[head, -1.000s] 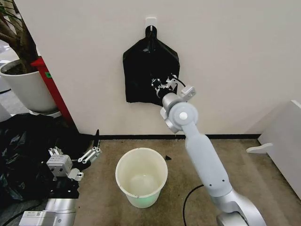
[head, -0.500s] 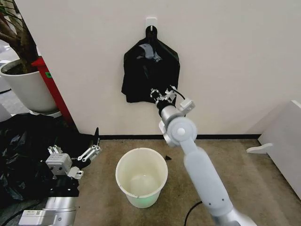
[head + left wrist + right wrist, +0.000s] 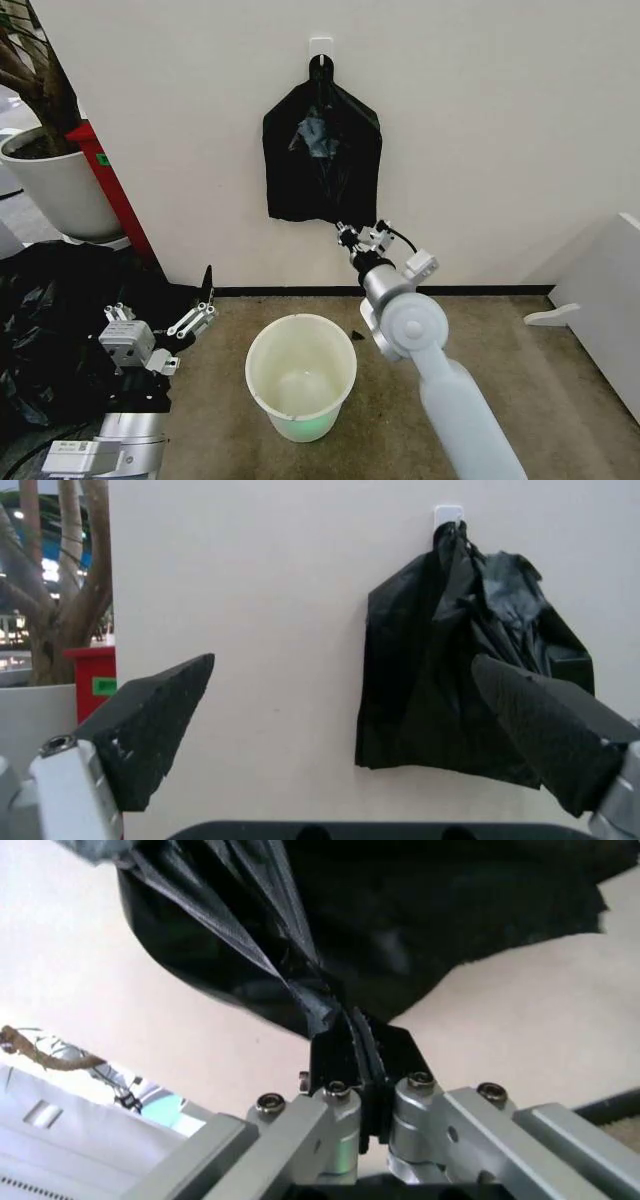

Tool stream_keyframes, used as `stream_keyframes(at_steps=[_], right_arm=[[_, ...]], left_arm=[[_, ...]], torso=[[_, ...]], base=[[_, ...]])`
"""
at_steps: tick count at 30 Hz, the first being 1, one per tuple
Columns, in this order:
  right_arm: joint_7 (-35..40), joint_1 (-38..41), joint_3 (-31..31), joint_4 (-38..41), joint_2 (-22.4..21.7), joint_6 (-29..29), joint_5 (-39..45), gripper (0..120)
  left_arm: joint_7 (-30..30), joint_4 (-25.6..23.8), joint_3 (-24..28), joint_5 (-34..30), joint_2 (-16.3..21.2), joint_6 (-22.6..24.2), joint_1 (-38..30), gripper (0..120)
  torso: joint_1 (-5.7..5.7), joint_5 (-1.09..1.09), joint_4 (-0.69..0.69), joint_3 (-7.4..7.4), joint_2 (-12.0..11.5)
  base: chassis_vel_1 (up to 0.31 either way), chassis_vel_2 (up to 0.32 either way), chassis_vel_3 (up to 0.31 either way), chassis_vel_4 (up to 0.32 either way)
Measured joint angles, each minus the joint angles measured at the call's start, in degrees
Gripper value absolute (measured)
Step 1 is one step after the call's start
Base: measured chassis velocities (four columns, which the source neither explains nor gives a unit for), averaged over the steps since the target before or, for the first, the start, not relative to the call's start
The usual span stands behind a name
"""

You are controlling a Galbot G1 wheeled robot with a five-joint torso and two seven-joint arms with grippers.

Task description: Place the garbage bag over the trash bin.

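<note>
Right gripper's got the bag
My right gripper (image 3: 357,236) is clamped on the hooked garbage bag's (image 3: 322,152) bottom edge; left gripper (image 3: 165,322) gapes wide high in front of the wall.

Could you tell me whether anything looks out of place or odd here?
Mostly tidy. The black bag hangs from the wall hook with its lower edge pinched in the right tool, drawn into a taut fold. The white bin stands upright and unlined. The left tool waits open, high in front of the wall.
</note>
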Motion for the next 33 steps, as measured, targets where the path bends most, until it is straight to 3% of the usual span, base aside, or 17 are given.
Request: stream_keyframes(at_steps=[6, 22, 33], right_arm=[[-0.8, -2.9, 0.0, 1.8, -2.5, -0.5, -0.1, 0], [-2.5, -8.5, -0.8, 3.5, -3.1, -0.7, -3.7, 0], [-2.1, -0.9, 0.6, 3.4, -4.2, -0.7, -1.7, 0]], left_arm=[[0.0, 0.0, 0.0, -0.2, 0.1, 0.0, -0.2, 100], [0.0, 1.1, 0.2, -0.3, 0.2, 0.2, -0.7, 100], [0.0, 1.0, -0.1, -0.3, 0.2, 0.1, -0.4, 100]], torso=[[0.00, 0.00, 0.00, 0.00, 0.0], [0.00, 0.00, 0.00, 0.00, 0.0], [0.00, 0.00, 0.00, 0.01, 0.0]], base=[[0.000, 0.000, 0.000, 0.000], [0.000, 0.000, 0.000, 0.000], [0.000, 0.000, 0.000, 0.000]])
